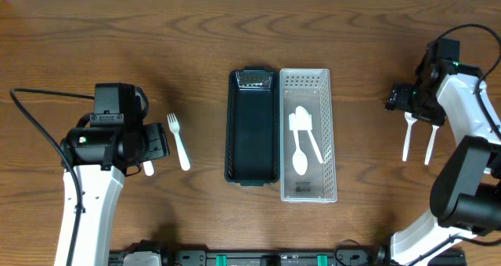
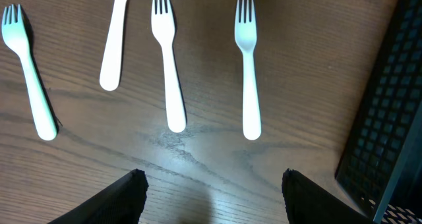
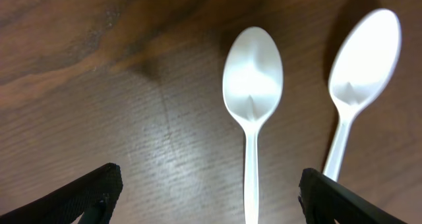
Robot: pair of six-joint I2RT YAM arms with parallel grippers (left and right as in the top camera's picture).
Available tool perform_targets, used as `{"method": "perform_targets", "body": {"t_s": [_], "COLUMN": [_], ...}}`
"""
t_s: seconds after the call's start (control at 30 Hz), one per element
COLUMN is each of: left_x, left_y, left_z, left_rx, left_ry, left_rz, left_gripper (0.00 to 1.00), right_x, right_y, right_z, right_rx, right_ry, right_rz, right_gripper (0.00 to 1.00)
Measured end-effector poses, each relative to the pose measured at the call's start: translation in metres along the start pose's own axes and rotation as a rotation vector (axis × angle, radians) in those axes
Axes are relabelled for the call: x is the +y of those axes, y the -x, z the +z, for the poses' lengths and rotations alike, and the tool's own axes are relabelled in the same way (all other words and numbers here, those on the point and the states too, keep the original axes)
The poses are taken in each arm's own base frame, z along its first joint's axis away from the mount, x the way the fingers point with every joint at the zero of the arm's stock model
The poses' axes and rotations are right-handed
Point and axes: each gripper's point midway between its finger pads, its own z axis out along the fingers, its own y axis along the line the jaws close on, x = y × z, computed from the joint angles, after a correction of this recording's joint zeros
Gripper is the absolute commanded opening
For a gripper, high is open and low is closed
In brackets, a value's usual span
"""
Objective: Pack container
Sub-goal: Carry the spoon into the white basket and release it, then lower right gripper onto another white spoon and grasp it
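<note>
Overhead: the black container (image 1: 252, 125) and the clear tray (image 1: 308, 133) sit mid-table, side by side and touching. The tray already holds white cutlery (image 1: 302, 141), a spoon plus at least one more piece. The black one looks empty. Your left gripper (image 1: 156, 145) hovers over loose cutlery on the left, with one fork (image 1: 178, 141) showing just beside it. Your right gripper (image 1: 405, 102) is above two handles at far right, well apart from the tray.

Left wrist: fingers (image 2: 119, 201) are part open with nothing between them. Three forks and one other handle (image 2: 113, 46) lie ahead, parallel and not touching. The middle fork (image 2: 168, 59) is nearest your centreline.

Right wrist: fingers (image 3: 79, 197) are wide, and empty. The near spoon (image 3: 252, 99) is slightly right of centre, and the second spoon (image 3: 359, 79) lies just beside it.

My read: packing is partly done and both arms are at pre-grasp. Next, pick one piece per arm, centre on its handle, descend and close across the narrow width. Keep the neighbouring piece outside the fingers. This is thin, flat plastic on wood, so expect it to slip or skate if you close high.
</note>
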Motion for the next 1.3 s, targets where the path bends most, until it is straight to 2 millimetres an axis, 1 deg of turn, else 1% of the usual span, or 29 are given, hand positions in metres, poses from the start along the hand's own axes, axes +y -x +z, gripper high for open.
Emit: {"method": "perform_targets", "body": {"t_s": [0.13, 0.3, 0.47, 0.73, 0.83, 1.1, 1.13, 1.2, 1.27, 1.3], "left_x": [0.000, 0.000, 0.000, 0.000, 0.000, 0.000, 0.000, 0.000, 0.000, 0.000], "left_y": [0.000, 0.000, 0.000, 0.000, 0.000, 0.000, 0.000, 0.000, 0.000, 0.000], "left_z": [0.000, 0.000, 0.000, 0.000, 0.000, 0.000, 0.000, 0.000, 0.000, 0.000], "left_rx": [0.000, 0.000, 0.000, 0.000, 0.000, 0.000, 0.000, 0.000, 0.000, 0.000], "left_ry": [0.000, 0.000, 0.000, 0.000, 0.000, 0.000, 0.000, 0.000, 0.000, 0.000], "left_rz": [0.000, 0.000, 0.000, 0.000, 0.000, 0.000, 0.000, 0.000, 0.000, 0.000], "left_gripper": [0.68, 0.68, 0.68, 0.68, 0.68, 0.68, 0.69, 0.68, 0.68, 0.68], "right_x": [-0.001, -0.009, -0.015, -0.015, -0.015, -0.014, -0.014, -0.014, -0.014, -0.014], "right_y": [0.000, -0.006, -0.011, -0.013, -0.017, -0.020, -0.019, -0.019, -0.019, -0.019], "right_z": [0.012, 0.032, 0.044, 0.049, 0.055, 0.057, 0.057, 0.057, 0.057, 0.057], "right_rx": [0.019, 0.072, 0.110, 0.114, 0.113, 0.086, 0.085, 0.085, 0.084, 0.083], "right_ry": [0.002, -0.004, 0.009, 0.023, 0.024, 0.032, 0.032, 0.032, 0.032, 0.033], "right_rz": [-0.011, 0.006, 0.029, 0.038, 0.037, 0.037, 0.037, 0.034, 0.031, 0.026], "right_gripper": [0.89, 0.89, 0.89, 0.89, 0.89, 0.88, 0.87, 0.78, 0.66, 0.63]}}
